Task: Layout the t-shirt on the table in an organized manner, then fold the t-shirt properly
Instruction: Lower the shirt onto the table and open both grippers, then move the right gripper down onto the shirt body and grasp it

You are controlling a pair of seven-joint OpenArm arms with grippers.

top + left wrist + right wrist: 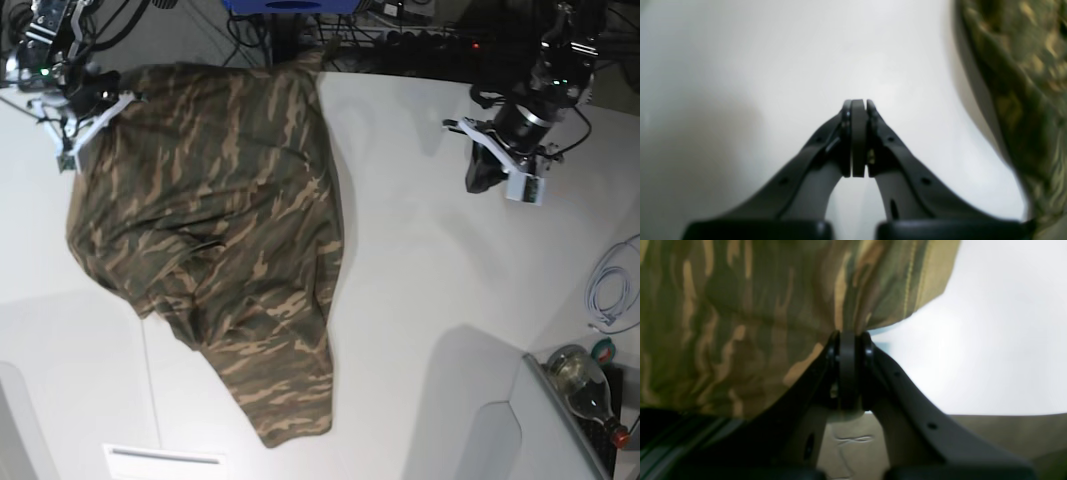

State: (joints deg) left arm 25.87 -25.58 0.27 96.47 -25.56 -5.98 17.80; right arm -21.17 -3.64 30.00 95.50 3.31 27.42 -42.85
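Right gripper [848, 340] jaws clenched on t-shirt [215, 235] corner; left gripper [858, 106] jaws clenched empty, apart, over table [440, 300].

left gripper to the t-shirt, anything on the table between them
Nothing: in the base view only bare white table lies between the left gripper, jaws shut and empty, and the t-shirt.

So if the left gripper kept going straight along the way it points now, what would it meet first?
Most likely bare table: the left gripper is shut and empty, and only white tabletop shows past its tips. The t-shirt lies off to the side, out of that line. Depth is hard to judge here.
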